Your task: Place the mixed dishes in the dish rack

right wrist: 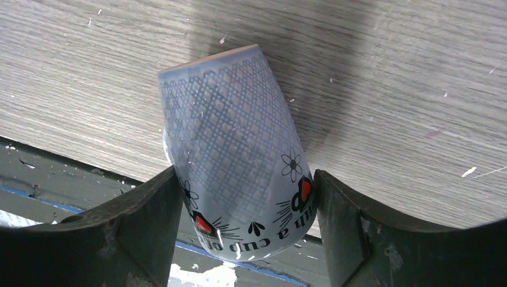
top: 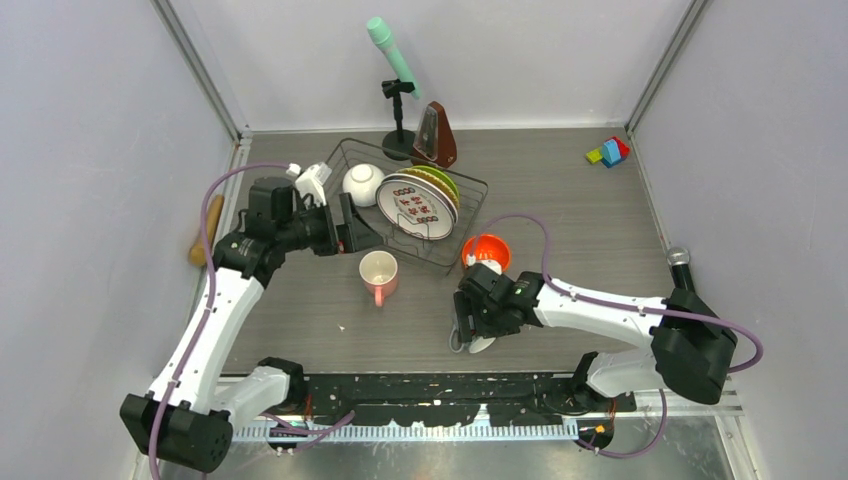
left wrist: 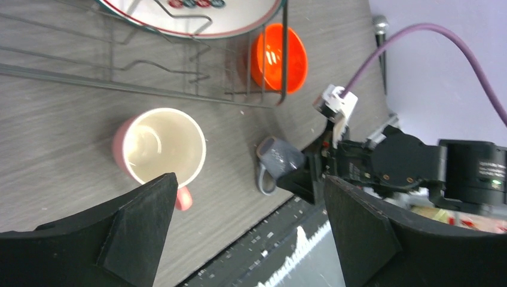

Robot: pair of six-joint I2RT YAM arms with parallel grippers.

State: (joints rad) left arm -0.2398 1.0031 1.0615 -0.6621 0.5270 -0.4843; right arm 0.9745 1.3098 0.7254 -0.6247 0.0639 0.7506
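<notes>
The dish rack (top: pixel 481 192) stands at the back middle of the table. It holds a white bowl (top: pixel 363 184), a white red-rimmed plate (top: pixel 415 207) and a lime-green plate (top: pixel 446 181) behind it. An orange-red bowl (top: pixel 487 250) sits just outside the rack's right corner. The pink mug (top: pixel 379 274) stands upright in front of the rack. My left gripper (top: pixel 362 232) hovers open above it, empty (left wrist: pixel 251 197). The small grey-blue mug (right wrist: pixel 233 137) lies tilted near the table's front edge. My right gripper (right wrist: pixel 246 179) has both pads against its sides.
A teal microphone on a stand (top: pixel 392 50) and a brown metronome (top: pixel 437 135) stand behind the rack. Coloured blocks (top: pixel 608 151) lie at the back right. A wooden object (top: pixel 205 230) lies at the left wall. A second microphone (top: pixel 680 262) is by the right arm.
</notes>
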